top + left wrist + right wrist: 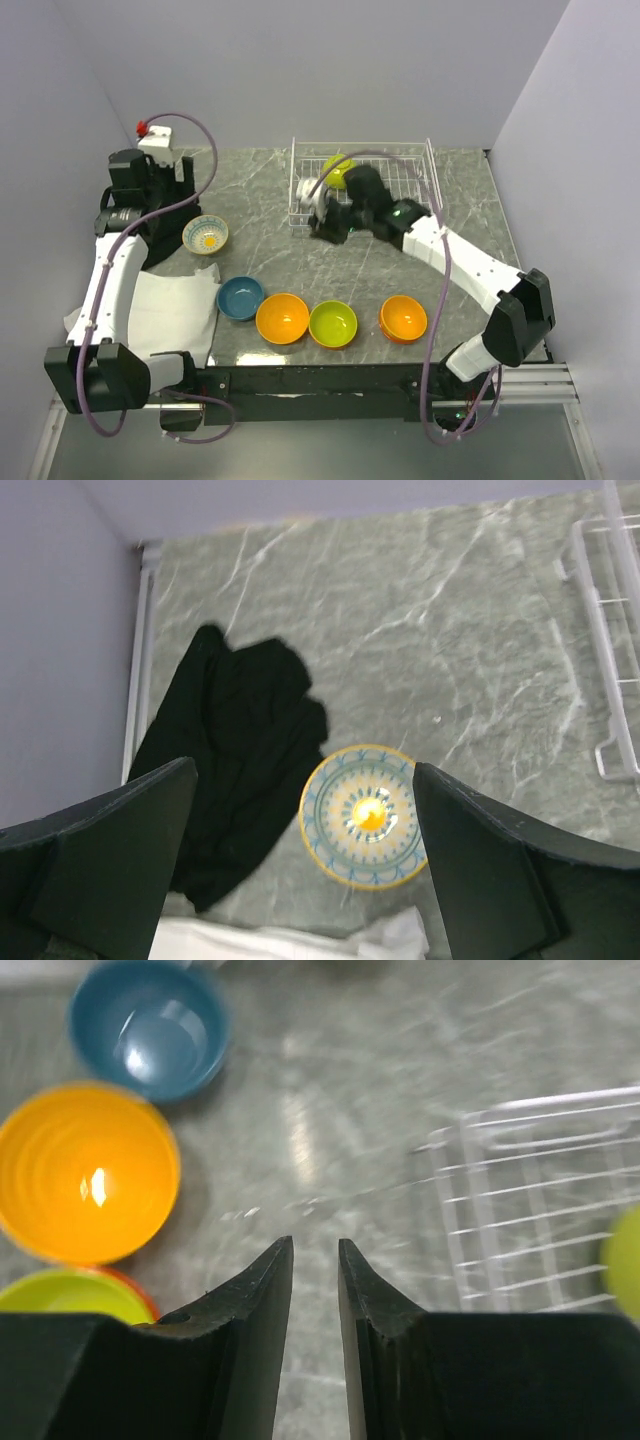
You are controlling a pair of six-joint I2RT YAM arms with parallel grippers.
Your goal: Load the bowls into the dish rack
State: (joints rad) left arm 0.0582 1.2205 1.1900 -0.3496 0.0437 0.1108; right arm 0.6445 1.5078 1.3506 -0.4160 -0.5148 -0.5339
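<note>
The wire dish rack (400, 190) stands at the back centre with one lime green bowl (338, 170) in it. My right gripper (318, 218) hovers at the rack's near left corner, its jaws a narrow gap apart with nothing between them (315, 1242). On the table near the front lie a teal bowl (240, 297), an orange bowl (282, 318), a lime bowl (333, 323) and a second orange bowl (403, 318). The white patterned bowl (205, 234) sits at the left. My left gripper (304, 770) is wide open and empty, high above that bowl (365, 815).
A white cloth (165, 310) lies at the front left beside the teal bowl. A black patch like dark cloth (240, 750) lies left of the patterned bowl. The rack's corner (610, 630) shows at the right of the left wrist view. Grey walls enclose the table.
</note>
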